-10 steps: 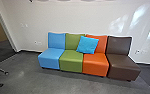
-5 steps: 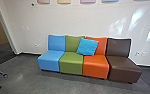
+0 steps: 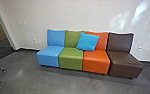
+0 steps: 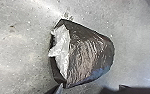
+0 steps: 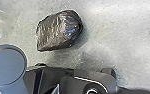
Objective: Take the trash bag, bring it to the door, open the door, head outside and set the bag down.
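- And here's the trash bag (image 4: 91, 55), dark and glossy above or on the grey floor (image 4: 18, 50), crumpled white material (image 4: 62, 46) at its mouth!
- Hanging or resting? Can't tell.
- Left hand (image 4: 59, 89), right beside the bag's corner: wide, narrow or gripping, I can't call it. Right hand (image 5: 56, 89), same verdict.
- Pickup or early carry, I'd judge; the outdoor drop is undone.
- Any next move wants a sure grip first, then bag clear of the base plate (image 5: 98, 77).
- Farther out, four joined seats (image 3: 71, 58), blue cushion (image 3: 88, 42) aboard, and a doorway frame (image 3: 5, 27) off left!
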